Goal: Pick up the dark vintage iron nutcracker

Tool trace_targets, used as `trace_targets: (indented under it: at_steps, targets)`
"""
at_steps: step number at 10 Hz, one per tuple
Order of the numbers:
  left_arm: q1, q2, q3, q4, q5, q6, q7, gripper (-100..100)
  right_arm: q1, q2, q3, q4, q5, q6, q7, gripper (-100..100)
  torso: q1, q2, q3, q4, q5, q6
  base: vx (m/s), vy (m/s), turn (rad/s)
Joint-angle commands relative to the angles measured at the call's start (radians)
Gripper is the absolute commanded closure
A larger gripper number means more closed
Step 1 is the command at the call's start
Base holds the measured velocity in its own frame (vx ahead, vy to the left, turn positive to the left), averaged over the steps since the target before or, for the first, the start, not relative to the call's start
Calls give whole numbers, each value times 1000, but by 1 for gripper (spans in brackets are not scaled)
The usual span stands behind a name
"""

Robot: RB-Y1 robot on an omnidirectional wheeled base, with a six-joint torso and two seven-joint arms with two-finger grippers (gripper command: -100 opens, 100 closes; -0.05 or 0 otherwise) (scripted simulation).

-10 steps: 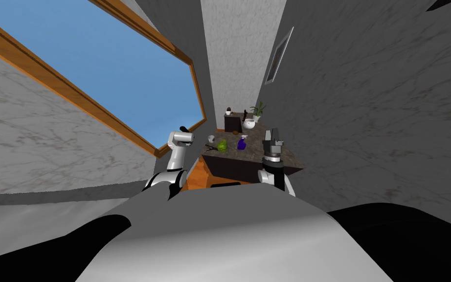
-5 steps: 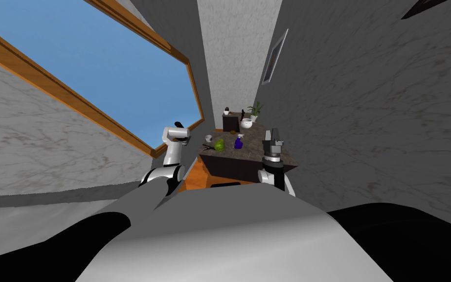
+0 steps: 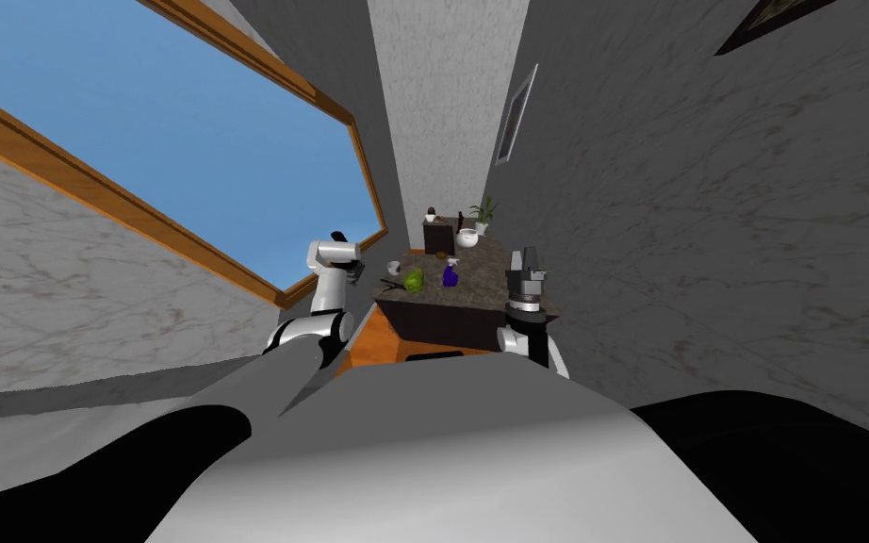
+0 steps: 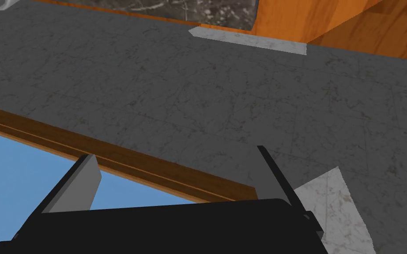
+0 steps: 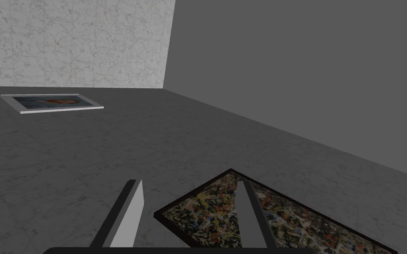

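The nutcracker (image 3: 390,283) is a small dark shape near the left front corner of the dark stone table top (image 3: 480,294), just left of a green object (image 3: 413,279). My left gripper (image 3: 354,269) is raised beside the table's left edge, short of the nutcracker. In the left wrist view the left gripper (image 4: 178,176) is open and empty, facing a grey wall and a wooden window frame, with the table's edge (image 4: 198,11) beyond it. My right gripper (image 3: 527,256) points upward over the table's right front; the right gripper (image 5: 189,207) is open and empty.
On the table also stand a white cup (image 3: 392,268), a purple spray bottle (image 3: 450,275), a white bowl (image 3: 467,238), a dark box (image 3: 439,236) and a potted plant (image 3: 483,212). Walls run close on both sides, with a large window (image 3: 188,141) on the left.
The whole head view has shifted, so the table now sits further left and a little smaller. My left arm has swung slightly left and up; the right arm has held still.
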Motion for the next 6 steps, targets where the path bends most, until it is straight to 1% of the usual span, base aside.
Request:
trace_targets:
  at_steps: [1,3,5,6]
  targets:
    - [-12,2,12,43,9,26,-14,-100,0,0,0,0,0,0,0,0,0,0,0,0,0,0,59,-108,-72]
    - [-8,-7,23,87,20,49,-27,-100,0,0,0,0,0,0,0,0,-1,-4,-2,-1,0,0,83,-114,-105]
    - [8,-25,30,132,31,67,-40,-100,0,0,0,0,0,0,0,0,-2,-5,-3,-1,0,0,96,-128,-103]
    - [21,-35,32,154,37,74,-45,-100,0,0,0,0,0,0,0,0,-2,-5,-3,-1,0,0,119,-87,-93]
